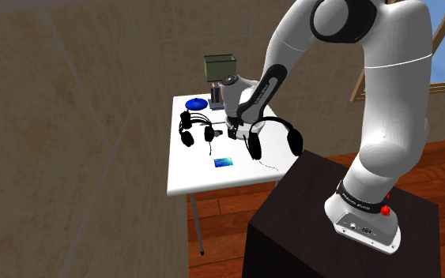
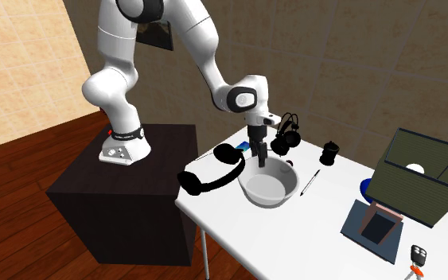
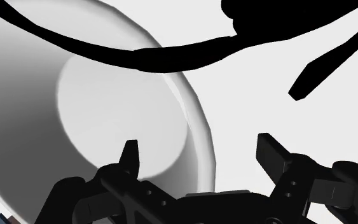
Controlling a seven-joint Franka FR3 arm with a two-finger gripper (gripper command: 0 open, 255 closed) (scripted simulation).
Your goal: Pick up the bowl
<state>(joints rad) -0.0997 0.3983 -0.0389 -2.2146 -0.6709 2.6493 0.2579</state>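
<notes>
A pale grey bowl (image 2: 268, 186) stands on the white table (image 2: 309, 239), in front of the stand. My black gripper (image 2: 260, 161) points down at the bowl's rim on the side toward the arm. From the wrist, the gripper (image 3: 199, 154) is open and straddles the rim of the bowl (image 3: 120, 114): one fingertip (image 3: 130, 156) is over the inside, the other over the table outside. Neither finger touches the rim. In the shoulder view the gripper (image 1: 234, 129) is low over the table's middle, and the arm hides the bowl.
Large black headphones (image 2: 214, 171) lie against the bowl on the stand's side, their band (image 3: 139, 54) arching over it. Smaller headphones (image 2: 286, 137), a black pot (image 2: 329, 151) and a pen (image 2: 309, 181) lie beyond it. An olive-shaded lamp (image 2: 421, 175) and a blue card (image 1: 224, 162) stand further off.
</notes>
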